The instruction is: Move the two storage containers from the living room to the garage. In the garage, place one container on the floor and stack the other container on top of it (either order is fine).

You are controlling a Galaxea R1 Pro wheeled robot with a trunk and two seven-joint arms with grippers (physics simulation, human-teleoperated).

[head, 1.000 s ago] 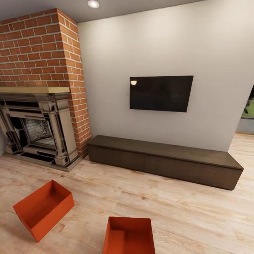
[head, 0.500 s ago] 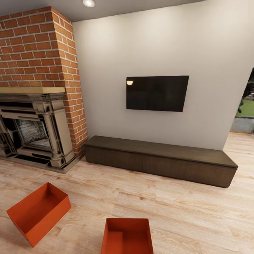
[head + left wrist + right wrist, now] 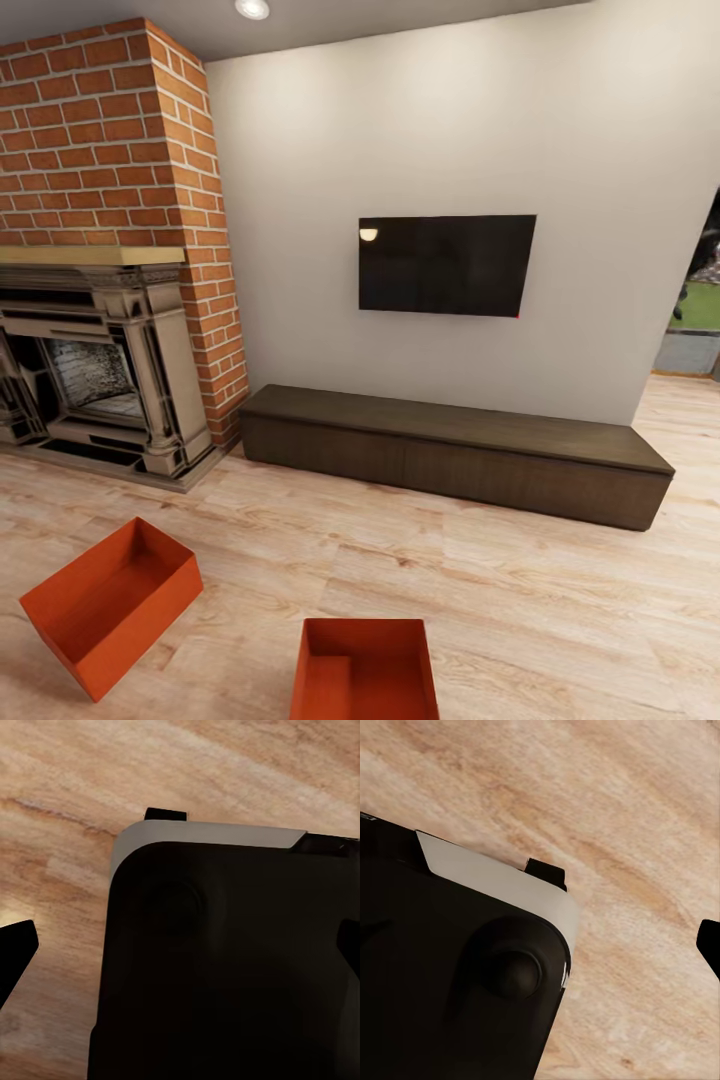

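You have two orange-red storage containers on the light wood-plank floor [image 3: 520, 600], both thin-walled, rectangular and open-topped: the left container [image 3: 108, 603] sits turned at an angle, and the near container [image 3: 365, 670] is cut by the bottom edge, near your base. You are in the living room: one brick fireplace [image 3: 100, 250] at far left, one wall TV [image 3: 446, 264] on the cream wall, one long dark low cabinet [image 3: 450, 455] under it. Both wrist views look down on wood planks past dark robot housing; whether either gripper is released or clenched, you cannot tell.
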